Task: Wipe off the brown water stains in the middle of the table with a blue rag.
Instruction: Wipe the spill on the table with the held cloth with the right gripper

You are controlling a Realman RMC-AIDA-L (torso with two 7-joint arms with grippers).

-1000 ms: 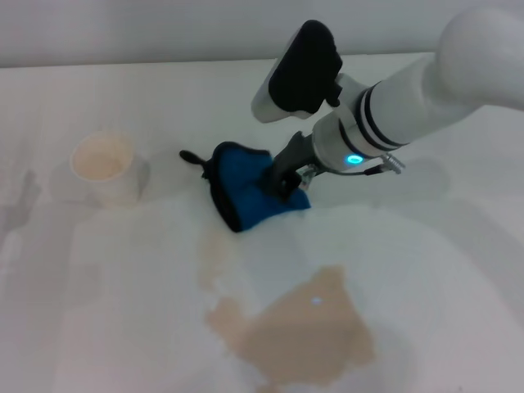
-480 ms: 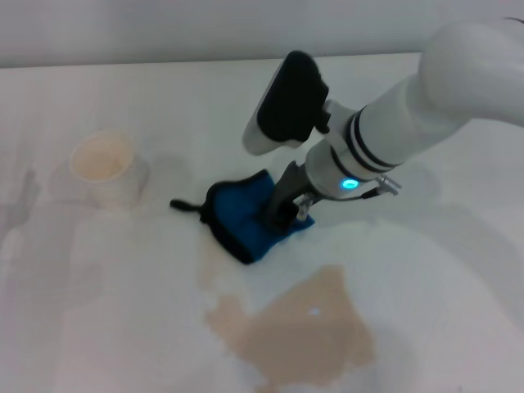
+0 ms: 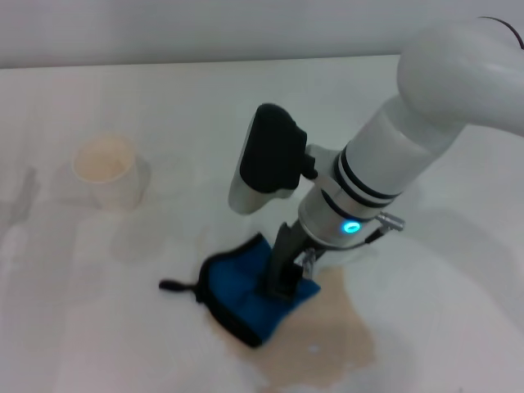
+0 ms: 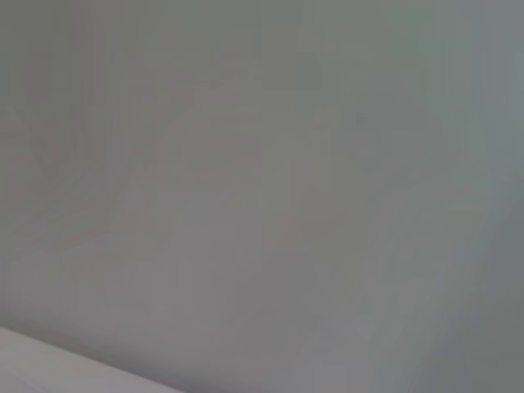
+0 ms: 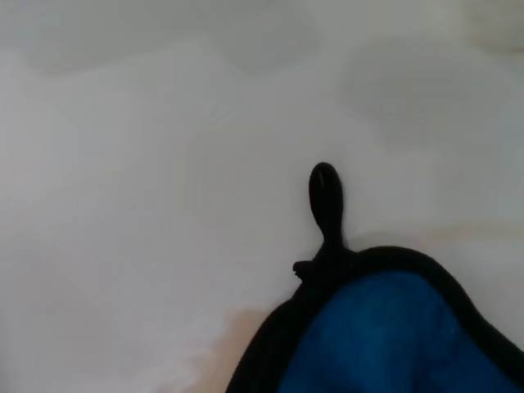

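Wide white table (image 3: 98, 327) filling the head view from the far wall to the near edge. Reaching in from the right, the big white right arm, angled down toward the near middle of the tabletop, a black-and-white camera block on its wrist and a small teal light glowing near the hand. At the near middle, the brown water stains (image 3: 332, 344), a pale tan puddle with ragged edges, its left part covered by the blue rag (image 3: 237, 291). Pressed down onto that rag, the right gripper (image 3: 282, 282), dark fingers closed narrowly on the cloth, pinning it flat against the table at the puddle's left edge. Rag bright blue with a black trim, crumpled around the fingers, its short black loop tab (image 3: 172, 286) sticking out to the left on bare tabletop. In the right wrist view, the same rag (image 5: 393, 336) and loop tab (image 5: 325, 201) close up, a faint tan edge of stain just beside the trim. Far left, well apart from the rag, a cream paper cup (image 3: 105, 168) standing upright. Left gripper nowhere in view; left wrist view only plain grey.
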